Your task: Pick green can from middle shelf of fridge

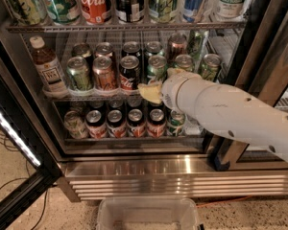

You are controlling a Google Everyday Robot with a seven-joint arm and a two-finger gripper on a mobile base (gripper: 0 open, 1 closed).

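Fridge (158, 174), door open; middle shelf (93, 96), a wire worktop carrying rows of cans. Tool (151, 91): at the shelf's front rail, just below and in front of the green can (157, 67); contact unclear, and whether it is apart or together cannot be told. Green can: front row, right of the cola can (129, 73); probably light, thin-walled, smooth and slippery; best gripped across mid-body.

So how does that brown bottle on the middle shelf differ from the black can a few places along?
The bottle is taller, with a white cap and pale label. The black can is shorter, with a silver top and red writing. The bottle stands at the left end of the row, while the black can stands mid-row, just left of the gripper. Both stand upright at the front of the middle shelf.
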